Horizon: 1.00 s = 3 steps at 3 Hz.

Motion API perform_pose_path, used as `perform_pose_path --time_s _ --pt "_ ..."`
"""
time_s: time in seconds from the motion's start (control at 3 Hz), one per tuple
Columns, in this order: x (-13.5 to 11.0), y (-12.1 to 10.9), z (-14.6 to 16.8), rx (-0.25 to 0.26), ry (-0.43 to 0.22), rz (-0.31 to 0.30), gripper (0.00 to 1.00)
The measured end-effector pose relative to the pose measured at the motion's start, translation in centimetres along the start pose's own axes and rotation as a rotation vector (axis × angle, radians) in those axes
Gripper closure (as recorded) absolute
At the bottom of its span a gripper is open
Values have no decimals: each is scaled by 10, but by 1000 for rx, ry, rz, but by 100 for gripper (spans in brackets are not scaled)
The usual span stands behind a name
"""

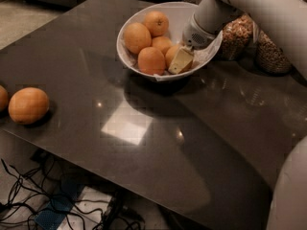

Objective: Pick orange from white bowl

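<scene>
The white bowl [128, 61] stands at the far middle of the dark table and holds several oranges. My gripper [179, 60] is down inside the bowl at its right side, with the white arm coming in from the upper right. It sits against an orange [171, 54] that is partly hidden behind its pale tip. Other oranges lie to the left of it in the bowl: one at the front [151, 60], a larger one at the left [137, 36] and one at the back [157, 22].
Two glass jars of nuts [237, 37] [271, 55] stand to the right of the bowl, under my arm. A loose orange [28, 105] lies near the table's left edge, with another cut off by the picture's border [2, 97]. Cables lie on the floor below.
</scene>
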<state>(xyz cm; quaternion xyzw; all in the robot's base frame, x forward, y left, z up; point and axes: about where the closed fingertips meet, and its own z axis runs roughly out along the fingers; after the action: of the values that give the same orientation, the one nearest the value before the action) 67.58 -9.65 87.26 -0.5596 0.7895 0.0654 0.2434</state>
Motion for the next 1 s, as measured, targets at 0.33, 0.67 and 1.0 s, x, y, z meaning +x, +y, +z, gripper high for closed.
perform_pose_path --time_s 0.33,0.67,1.0 --pt "-11 3 -33 -26 -122 -27 100" --pt "-24 3 -80 -41 -280 -57 100" --pt "-37 3 -120 -52 -415 -82 100"
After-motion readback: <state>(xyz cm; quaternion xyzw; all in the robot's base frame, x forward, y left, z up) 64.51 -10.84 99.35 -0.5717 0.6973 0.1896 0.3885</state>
